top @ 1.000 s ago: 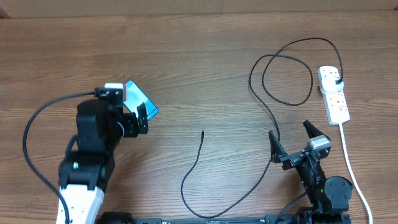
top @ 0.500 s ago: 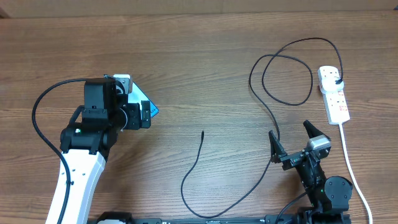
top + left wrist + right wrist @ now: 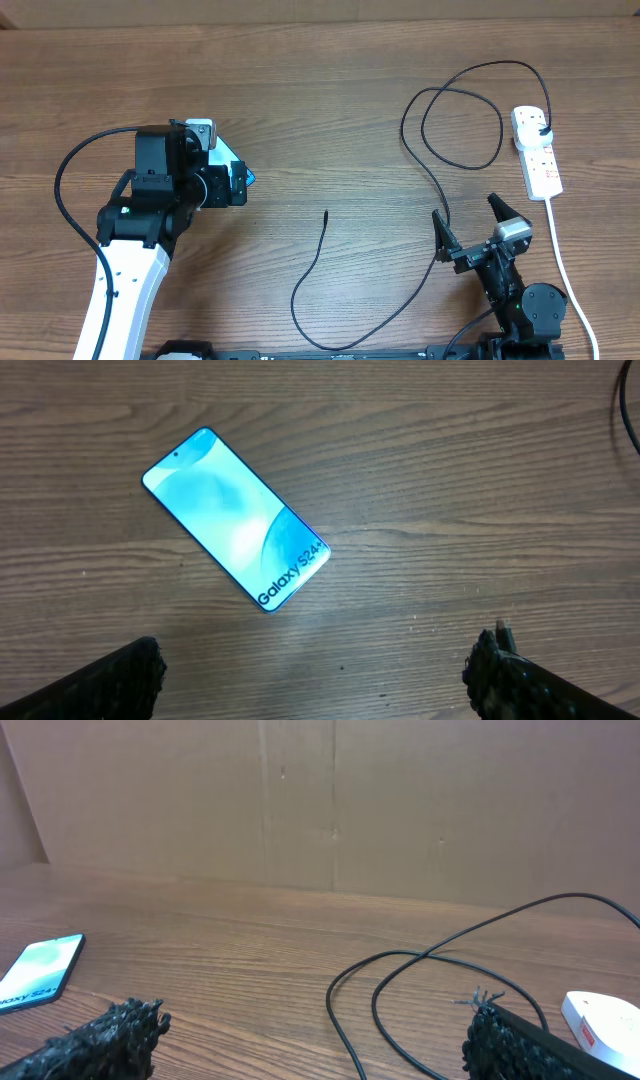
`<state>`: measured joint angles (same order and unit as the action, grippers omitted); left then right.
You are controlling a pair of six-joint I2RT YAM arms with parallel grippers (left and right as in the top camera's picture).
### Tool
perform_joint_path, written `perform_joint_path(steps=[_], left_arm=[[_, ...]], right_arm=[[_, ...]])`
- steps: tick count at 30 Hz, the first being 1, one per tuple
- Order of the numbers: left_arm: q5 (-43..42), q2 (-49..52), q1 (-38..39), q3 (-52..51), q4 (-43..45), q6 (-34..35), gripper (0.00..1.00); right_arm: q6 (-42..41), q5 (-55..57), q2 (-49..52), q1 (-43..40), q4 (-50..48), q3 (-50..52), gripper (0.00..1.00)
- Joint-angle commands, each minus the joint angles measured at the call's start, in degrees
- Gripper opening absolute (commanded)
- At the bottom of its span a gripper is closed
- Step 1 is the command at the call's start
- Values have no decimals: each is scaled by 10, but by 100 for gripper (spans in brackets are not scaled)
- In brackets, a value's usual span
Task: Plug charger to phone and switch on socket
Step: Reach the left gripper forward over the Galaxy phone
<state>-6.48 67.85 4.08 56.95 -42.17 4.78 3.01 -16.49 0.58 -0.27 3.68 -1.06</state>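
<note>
1. the phone (image 3: 235, 520) lies flat and screen-up at the left of the surface (image 3: 330, 90), its long axis slanting across the grain.
2. the left hand (image 3: 315, 685) hovers well above it, fingers spread, empty; clearly the nearer one.
3. the charger (image 3: 327, 214) tip lies loose mid-surface, between the arms.
4. the right hand (image 3: 468, 228), also spread and empty, sits by the cable, with the socket (image 3: 537, 150) beyond.

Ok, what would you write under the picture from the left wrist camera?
The left gripper hangs open over the phone, which lies screen-up on the wooden table.
</note>
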Motion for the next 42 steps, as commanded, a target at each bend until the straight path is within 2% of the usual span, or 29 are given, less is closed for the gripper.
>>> perform_joint_path(steps=[1, 6, 12, 17, 24, 36, 42], left_arm=[[-2, 7, -3, 20, -3, 35, 100], [16, 43, -2, 45, -14, 72, 100], [32, 120, 8, 108, -66, 97, 100], [86, 185, 35, 138, -91, 193, 100], [86, 226, 42, 138, -80, 238, 100], [32, 277, 42, 138, -72, 238, 100], [37, 285, 37, 138, -73, 329, 100]], right_arm=[[1, 4, -4, 3, -3, 6, 100], [1, 4, -4, 3, -3, 6, 100], [1, 4, -4, 3, -3, 6, 100], [1, 4, -4, 3, -3, 6, 100], [1, 4, -4, 3, -3, 6, 100], [1, 4, -4, 3, -3, 6, 100], [1, 4, -4, 3, -3, 6, 100]])
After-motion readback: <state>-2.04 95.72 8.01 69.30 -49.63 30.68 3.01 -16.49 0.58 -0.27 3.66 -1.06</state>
